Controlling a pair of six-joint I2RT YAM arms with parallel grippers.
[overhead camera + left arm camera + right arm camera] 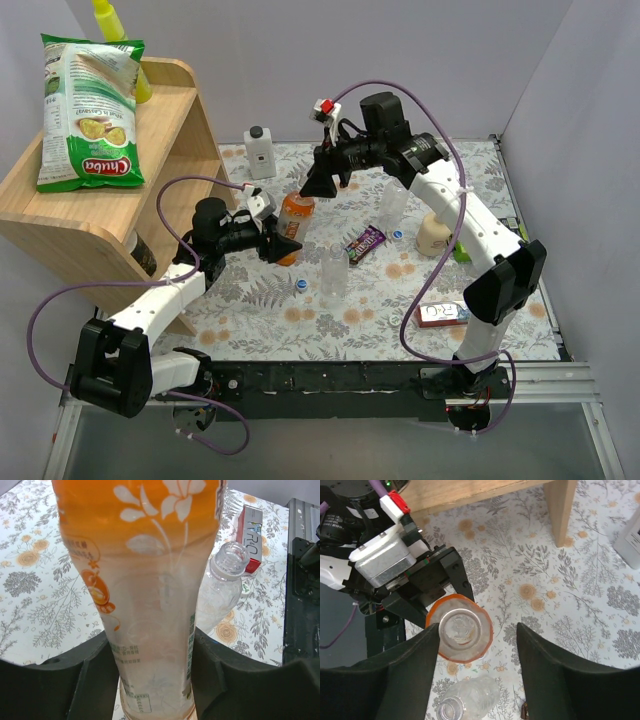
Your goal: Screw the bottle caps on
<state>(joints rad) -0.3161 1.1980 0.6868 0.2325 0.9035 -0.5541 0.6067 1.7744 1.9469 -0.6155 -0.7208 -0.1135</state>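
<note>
From above, the orange bottle (297,213) stood upright left of the table's (480,170) middle, mouth up, with the left gripper (283,247) clamped on its lower body. The left wrist view showed both fingers (90,680) pressed against its sides. The right wrist view looked straight down its uncapped mouth, between the wide-spread right gripper (477,630).

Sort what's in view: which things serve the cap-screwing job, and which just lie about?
Job: orange bottle in the left fingers; near clear bottle; far clear bottle; near blue cap; far blue cap.
Lying about: crisp bag; white square bottle; cream bottle; candy bar.
</note>
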